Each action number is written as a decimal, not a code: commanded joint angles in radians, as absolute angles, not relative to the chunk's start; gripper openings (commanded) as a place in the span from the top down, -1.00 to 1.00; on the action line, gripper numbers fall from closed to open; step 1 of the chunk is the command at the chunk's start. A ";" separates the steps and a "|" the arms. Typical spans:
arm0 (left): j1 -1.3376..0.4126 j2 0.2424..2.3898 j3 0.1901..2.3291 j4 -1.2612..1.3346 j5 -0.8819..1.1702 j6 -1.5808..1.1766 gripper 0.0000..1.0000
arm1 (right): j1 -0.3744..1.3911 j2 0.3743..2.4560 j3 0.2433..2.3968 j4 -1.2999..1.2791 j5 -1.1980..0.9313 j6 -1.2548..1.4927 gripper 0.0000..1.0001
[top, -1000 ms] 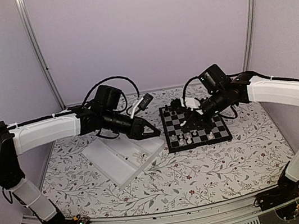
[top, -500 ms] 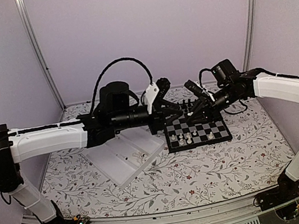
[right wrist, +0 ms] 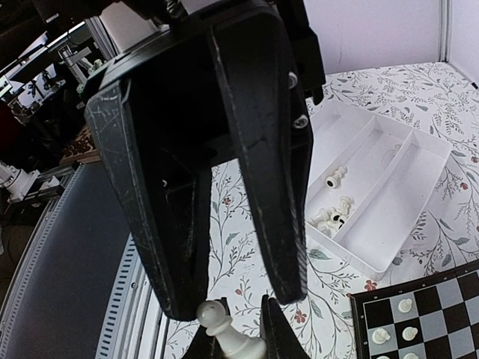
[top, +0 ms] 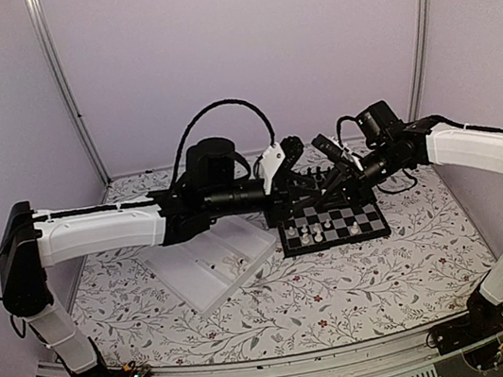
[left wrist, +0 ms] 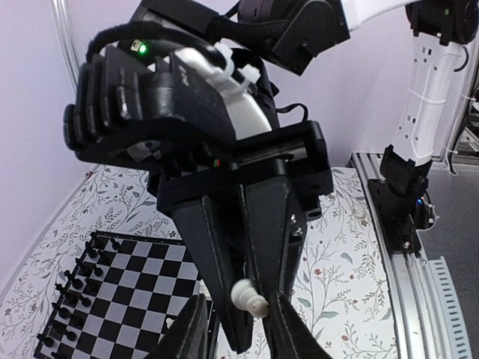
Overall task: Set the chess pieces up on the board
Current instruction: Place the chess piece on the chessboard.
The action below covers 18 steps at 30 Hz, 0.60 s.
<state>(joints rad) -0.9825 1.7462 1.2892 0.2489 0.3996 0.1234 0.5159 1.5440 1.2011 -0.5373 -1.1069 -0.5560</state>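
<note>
Above the far edge of the small square chessboard with black and grey-white checks (left wrist: 142, 292), the two arms meet tip to tip. The right fingers (left wrist: 224, 299) are narrowed onto a tiny white plastic pawn (left wrist: 249, 298), which is held in the air over the board, not on any square. The left fingers (right wrist: 281, 269) stand apart, one on either side of the pawn's head. Whether they touch it cannot be told.

A few white chessmen (top: 320, 230) stand on the board's near rows. Tiny black chessmen (left wrist: 75, 299) line one of its edges in two files, and bare squares lie between the two groups.

A white compartmented rectangular plastic tray (top: 211, 267) lies to the left of the board, with its corner just beside the board's black border. Several more white pieces (right wrist: 333, 213) lie in one of its compartments.

From the board's near edge, the floral-patterned cloth of the desk (top: 344, 289) runs bare to the front rail. Both forearms hang well above the cloth.
</note>
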 commanded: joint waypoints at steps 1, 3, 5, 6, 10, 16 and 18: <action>-0.996 1.770 1.325 0.238 0.425 0.133 0.45 | 0.514 1.534 1.198 -0.534 -1.134 -0.546 0.79; -0.996 1.785 1.342 0.223 0.423 0.132 0.53 | 0.515 1.534 1.198 -0.535 -1.134 -0.547 0.79; -0.997 1.802 1.363 0.199 0.421 0.131 0.65 | 0.515 1.533 1.198 -0.535 -1.132 -0.548 0.79; -0.996 1.810 1.374 0.186 0.419 0.128 0.70 | 0.515 1.532 1.197 -0.535 -1.131 -0.549 0.79; -0.996 1.841 1.410 0.159 0.416 0.117 0.97 | 0.514 1.524 1.193 -0.537 -1.114 -0.550 0.77; -0.992 1.932 1.517 0.109 0.349 0.131 1.00 | 0.463 1.446 1.105 -0.535 -0.849 -0.594 0.01; -0.992 2.007 1.612 0.026 0.321 0.142 1.00 | 0.398 1.405 1.047 -0.539 -0.788 -0.610 -0.05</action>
<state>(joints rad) -0.9859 1.9018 1.4841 0.1341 0.3855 0.1246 0.4805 1.4929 1.1275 -0.5297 -0.9619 -0.5697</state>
